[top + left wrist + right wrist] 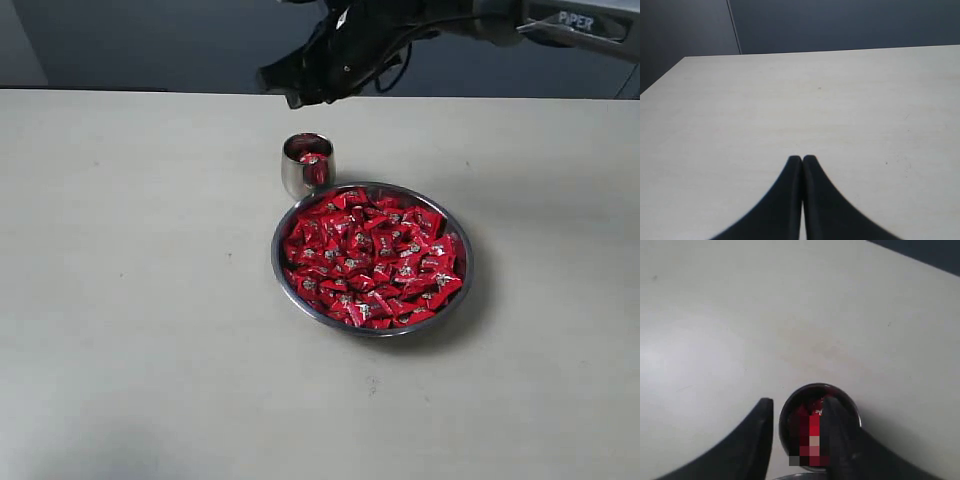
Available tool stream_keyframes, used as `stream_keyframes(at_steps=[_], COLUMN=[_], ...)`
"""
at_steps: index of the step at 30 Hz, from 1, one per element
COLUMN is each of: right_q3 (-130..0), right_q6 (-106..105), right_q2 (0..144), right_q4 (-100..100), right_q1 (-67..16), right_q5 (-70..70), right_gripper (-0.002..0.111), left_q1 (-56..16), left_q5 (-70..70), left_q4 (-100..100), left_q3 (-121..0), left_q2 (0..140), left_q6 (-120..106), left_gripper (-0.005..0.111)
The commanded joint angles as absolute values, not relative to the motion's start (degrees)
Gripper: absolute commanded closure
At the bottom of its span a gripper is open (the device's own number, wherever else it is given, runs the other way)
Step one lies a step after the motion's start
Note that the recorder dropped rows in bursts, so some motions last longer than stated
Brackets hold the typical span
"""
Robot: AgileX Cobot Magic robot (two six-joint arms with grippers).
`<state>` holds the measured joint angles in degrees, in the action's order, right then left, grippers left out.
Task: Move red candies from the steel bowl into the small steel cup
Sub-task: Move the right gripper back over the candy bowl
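Right gripper (799,402): jaws apart, empty. Small steel cup (294,178): beneath the jaws, holds a few red candies (313,160). Steel bowl (274,262): just past the cup from the tool, touching or nearly, heaped full. Left gripper (802,159): jaws together, holding nothing. Risk: a lowered finger clips the cup's rim and tips it.

The exterior view looks down at a slant across the bench (120,300), far enough back to take in the steel bowl (276,262) and the small steel cup (294,178). The right wrist view hangs close above that same cup, facing steeply down past the right end effector (799,402). The left wrist view sits low, facing along the bench past the left end effector (802,159).
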<state>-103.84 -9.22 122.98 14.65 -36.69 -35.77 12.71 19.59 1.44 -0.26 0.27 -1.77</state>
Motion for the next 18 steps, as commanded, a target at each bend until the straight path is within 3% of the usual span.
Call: stream_keyframes(at_steps=[1, 11, 18], right_q3=[-94.9, -56.8, -46.9], right_q6=[-9.3, -9.2, -9.2], right_q2=[116.5, 96.2, 93.1], right_q4=[13.4, 16.2, 24.4], right_q1=[-36.7, -36.6, -36.6], right_q5=[-28.3, 9.1, 10.4], right_gripper=[0.076, 0.076, 0.076], left_q1=[12.4, 12.4, 12.4], left_q5=[19.1, 19.1, 19.1], left_q4=[1.6, 1.6, 1.6], left_q3=[0.0, 0.0, 0.0], left_q2=[0.0, 0.0, 0.0], left_q6=[-1.7, -1.7, -1.7], left_gripper=[0.106, 0.106, 0.106])
